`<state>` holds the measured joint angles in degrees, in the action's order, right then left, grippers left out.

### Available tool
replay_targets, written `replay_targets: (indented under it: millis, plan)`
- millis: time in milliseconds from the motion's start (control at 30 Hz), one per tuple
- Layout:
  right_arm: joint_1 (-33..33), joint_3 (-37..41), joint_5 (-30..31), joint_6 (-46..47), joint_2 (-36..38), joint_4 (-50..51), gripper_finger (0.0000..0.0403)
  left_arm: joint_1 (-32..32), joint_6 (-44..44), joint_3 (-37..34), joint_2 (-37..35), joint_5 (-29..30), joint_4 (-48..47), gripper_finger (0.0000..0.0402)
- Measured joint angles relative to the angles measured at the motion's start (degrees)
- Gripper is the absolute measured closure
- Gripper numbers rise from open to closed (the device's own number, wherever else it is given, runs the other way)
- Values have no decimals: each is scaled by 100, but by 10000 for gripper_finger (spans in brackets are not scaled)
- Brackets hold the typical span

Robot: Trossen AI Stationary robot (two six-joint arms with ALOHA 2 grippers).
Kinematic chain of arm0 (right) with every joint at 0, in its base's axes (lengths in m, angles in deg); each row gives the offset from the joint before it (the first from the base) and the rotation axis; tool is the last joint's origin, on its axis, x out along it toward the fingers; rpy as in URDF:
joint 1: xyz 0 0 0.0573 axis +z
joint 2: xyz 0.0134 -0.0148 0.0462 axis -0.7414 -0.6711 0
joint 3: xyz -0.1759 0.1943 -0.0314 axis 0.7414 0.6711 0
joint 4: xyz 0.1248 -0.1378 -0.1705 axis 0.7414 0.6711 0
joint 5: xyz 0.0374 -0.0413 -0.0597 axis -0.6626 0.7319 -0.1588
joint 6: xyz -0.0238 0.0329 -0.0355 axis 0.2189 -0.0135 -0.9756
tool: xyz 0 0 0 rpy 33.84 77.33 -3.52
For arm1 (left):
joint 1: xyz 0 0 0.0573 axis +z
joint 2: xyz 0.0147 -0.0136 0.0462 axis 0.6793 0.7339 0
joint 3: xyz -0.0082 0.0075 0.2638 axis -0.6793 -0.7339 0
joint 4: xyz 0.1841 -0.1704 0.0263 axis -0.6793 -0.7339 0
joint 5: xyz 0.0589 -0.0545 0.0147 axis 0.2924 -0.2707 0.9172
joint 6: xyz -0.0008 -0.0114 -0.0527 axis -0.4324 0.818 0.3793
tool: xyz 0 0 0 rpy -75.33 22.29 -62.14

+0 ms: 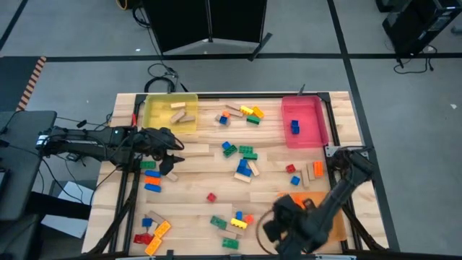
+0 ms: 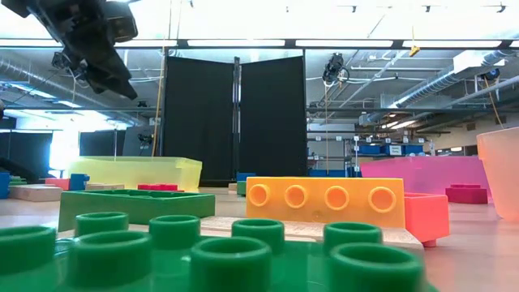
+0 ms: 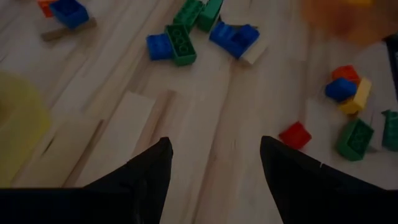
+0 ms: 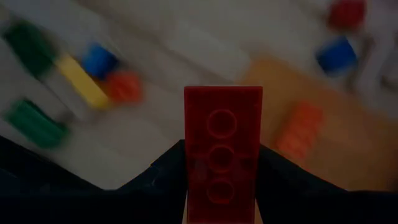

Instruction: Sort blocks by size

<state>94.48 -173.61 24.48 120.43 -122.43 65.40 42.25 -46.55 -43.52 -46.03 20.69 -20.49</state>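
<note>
Many studded bricks and tan wooden blocks lie scattered on the wooden table point(image 1: 195, 202). My right gripper point(image 1: 276, 224) is near the table's front edge, beside the orange tray, and is shut on a long red brick point(image 4: 222, 124). My left gripper point(image 1: 173, 154) hovers open and empty at the table's left, just in front of the yellow tray. It also shows in the left wrist view point(image 3: 214, 162) and high in the low view point(image 2: 101, 65). A tan wooden block lies flat on the table near it. My right gripper pinches the red brick by its two long sides point(image 4: 190, 155) between its two fingers, at the end nearest the wrist. The brick lies along the fingers, hollow underside toward the camera, and its free end point(image 4: 222, 93) sticks out past the fingertips. It seems clear of the table.
A yellow tray point(image 1: 155, 119) with tan blocks stands at the far left. A pink tray point(image 1: 310, 133) with a blue brick stands at the far right. An orange tray point(image 1: 338, 225) lies at the near right under my right arm. A green brick point(image 2: 162, 251) and an orange brick point(image 2: 324, 201) lie near the front edge.
</note>
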Motion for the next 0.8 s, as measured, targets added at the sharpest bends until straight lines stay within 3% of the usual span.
replay_targets:
  millis: [200,333,567,800]
  plan:
    - [755,625,-324,1414,158,-85,250,0,2,0,6,-4,228,149]
    - [1007,1363,-933,1527,617,-404,250,0,4,0,4,-6,634,149]
    - [1218,3441,-934,1482,2035,-1700,250,1,-41,0,4,0,1319,149]
    - [1502,5586,-1358,1412,3295,-3582,250,0,-974,0,4,-7,1120,149]
